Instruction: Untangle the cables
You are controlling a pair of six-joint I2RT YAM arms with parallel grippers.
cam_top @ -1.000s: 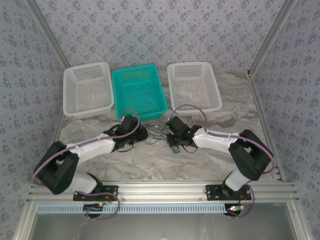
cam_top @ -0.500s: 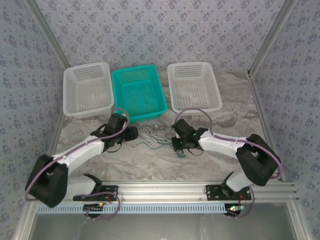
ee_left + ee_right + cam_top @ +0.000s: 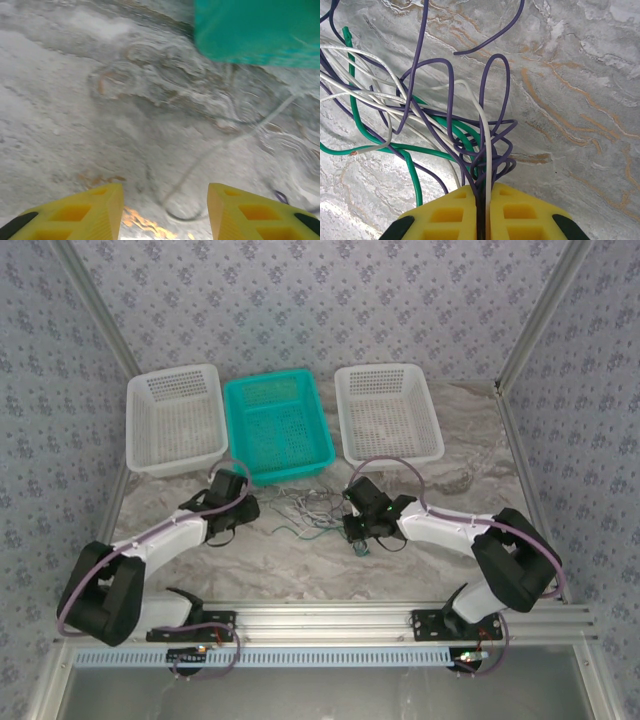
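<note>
Right gripper [image 3: 482,200]: jaws closed on a bundle of the cables [image 3: 445,132]. Treat this hold as the anchor that pins one side of the tangle.
Left gripper [image 3: 165,197]: jaws apart, nothing between them. It hovers low over the surface [image 3: 300,570], left of the tangle, with one pale strand ahead. It appears to be lined up for a pick.
Cables: green, white and dark purple strands, crossed and looped. You will find them mid-surface toward the far edge, just in front of the teal basket [image 3: 277,425].
Baskets: teal flanked by the left white basket [image 3: 175,420] and the right white basket [image 3: 388,412], all along the far edge. They are probably bins for freed strands.
Surface: grey marbled, orange-veined.
Room: aluminium rail [image 3: 320,618] at the near edge, with patterned wall panels [image 3: 320,300] beyond.
</note>
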